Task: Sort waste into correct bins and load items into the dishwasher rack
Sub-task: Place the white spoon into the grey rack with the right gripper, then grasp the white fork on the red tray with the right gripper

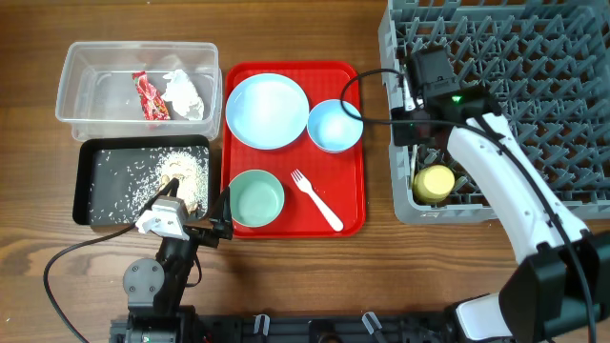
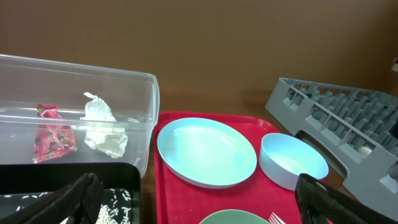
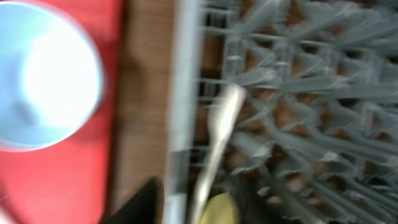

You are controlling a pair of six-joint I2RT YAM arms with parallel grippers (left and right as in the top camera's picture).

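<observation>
The red wrapper (image 1: 151, 95) and white tissue (image 1: 184, 92) lie in the clear tub (image 1: 86, 76). Food scraps (image 1: 181, 173) lie in the black tray (image 1: 105, 181). The pale blue plate (image 1: 267, 110), pale blue bowl (image 1: 335, 125), mint bowl (image 1: 257, 198) and white fork (image 1: 316, 200) sit on the red serving tray (image 1: 348, 210). The yellow cup (image 1: 435, 182) stands in the grey rack (image 1: 534, 57). My right gripper (image 1: 424, 148) is over the rack's left edge, looks open, with the white spoon (image 3: 219, 134) between its fingers; that view is blurred. My left gripper (image 2: 199, 208) is open and empty at the table's front.
In the left wrist view the tub (image 2: 124, 81) holds the wrapper (image 2: 53, 134) and tissue (image 2: 102, 127); the plate (image 2: 205, 151) and blue bowl (image 2: 292, 160) lie ahead, the rack (image 2: 336, 118) to the right. A cable loops over the red tray's right side.
</observation>
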